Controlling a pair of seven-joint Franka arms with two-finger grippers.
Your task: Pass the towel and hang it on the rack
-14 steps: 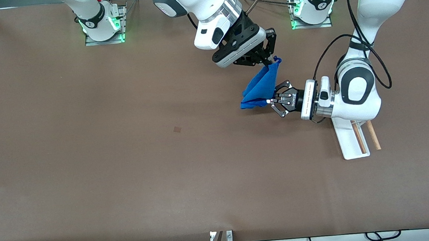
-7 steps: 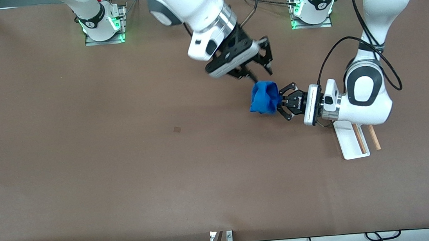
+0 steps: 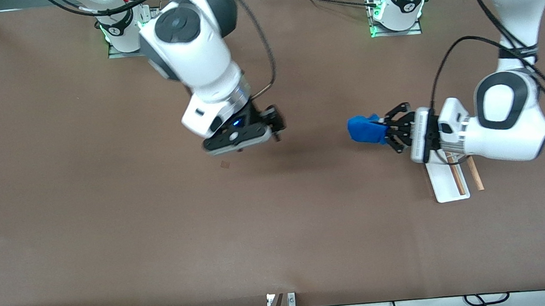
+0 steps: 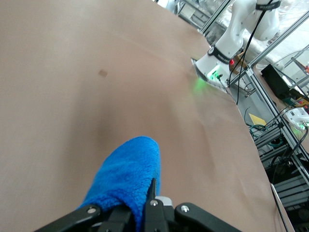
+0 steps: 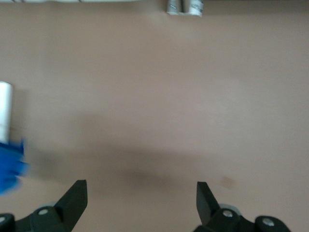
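Towel [image 3: 364, 129], fluffy, bunched in left end effector [image 3: 386, 130].

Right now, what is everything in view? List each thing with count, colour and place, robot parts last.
towel: one, bright blue, bunched in the left claw, up over the table beside the rack.
rack: one, white base with two light-brown wooden bars, on the table toward the left arm's end, partly under the left arm.
table: one, brown, carries the rack and a small darker mark.
left claw: one, black, shut on the towel.
right claw: one, black, open and empty, over the table's middle near the mark.
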